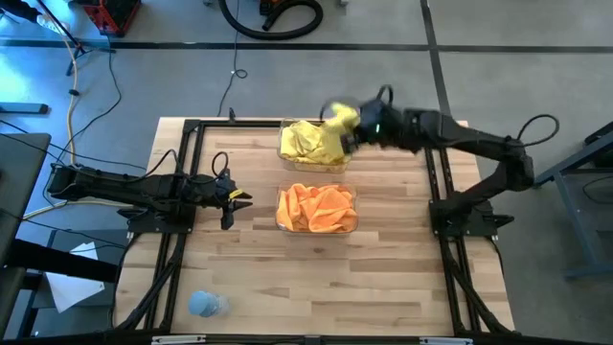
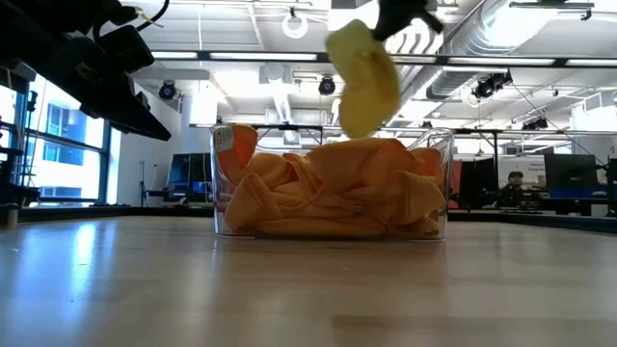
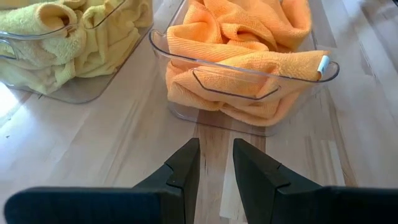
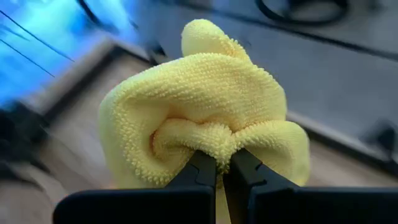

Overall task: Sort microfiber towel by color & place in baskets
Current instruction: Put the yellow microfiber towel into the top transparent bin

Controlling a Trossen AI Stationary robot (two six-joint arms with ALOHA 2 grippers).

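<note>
Two see-through baskets stand mid-table. The far basket [image 1: 311,144] holds yellow towels [image 3: 68,37]; the near basket [image 1: 317,209] is heaped with orange towels [image 2: 333,193]. My right gripper [image 4: 222,163] hovers over the far basket's right end, shut on another yellow towel [image 1: 341,119], seen bunched and airborne in the low view [image 2: 364,79]. My left gripper [image 3: 216,163] waits low over the wood left of the orange basket, its fingers slightly apart and touching nothing. My right gripper pinches a gathered fold [image 4: 217,144] of the yellow towel between its two fingertips [image 4: 202,167]. The towel is lifted clear of the basket and table, bunched into a rounded lump beyond the fingers. How many layers are caught cannot be told.
A black metal frame [image 1: 182,172] runs along both table sides and the far edge. A small pale blue lump [image 1: 205,304] lies near the table's near left corner. Bare wood stretches across the near half of the table [image 1: 326,287]. Cables lie on the floor beyond.
</note>
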